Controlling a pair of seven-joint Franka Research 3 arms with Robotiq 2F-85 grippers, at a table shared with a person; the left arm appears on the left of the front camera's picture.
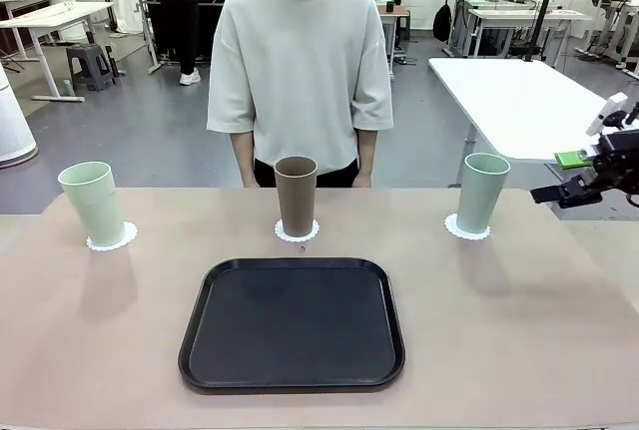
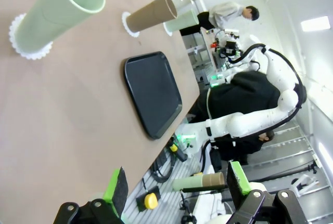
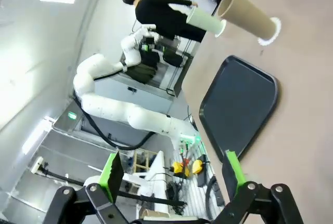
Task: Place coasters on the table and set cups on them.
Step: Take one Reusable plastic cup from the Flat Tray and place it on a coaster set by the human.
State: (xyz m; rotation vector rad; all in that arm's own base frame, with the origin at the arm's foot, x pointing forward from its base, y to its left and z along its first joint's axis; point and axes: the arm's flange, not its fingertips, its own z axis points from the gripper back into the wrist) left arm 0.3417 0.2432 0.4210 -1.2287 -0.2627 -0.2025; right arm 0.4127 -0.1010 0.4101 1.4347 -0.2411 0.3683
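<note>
I see the beige surface (image 1: 519, 330) carrying a black tray (image 1: 292, 322) at its middle. Behind the tray, three upright cups stand in a row, each on its own coaster: left mint cup (image 1: 93, 203), brown cup (image 1: 296, 196), right mint cup (image 1: 482, 193). My right gripper (image 1: 571, 191), spread and empty, hovers just right of the right mint cup, nearest it. My left gripper (image 2: 177, 193) is spread too, holding nothing.
</note>
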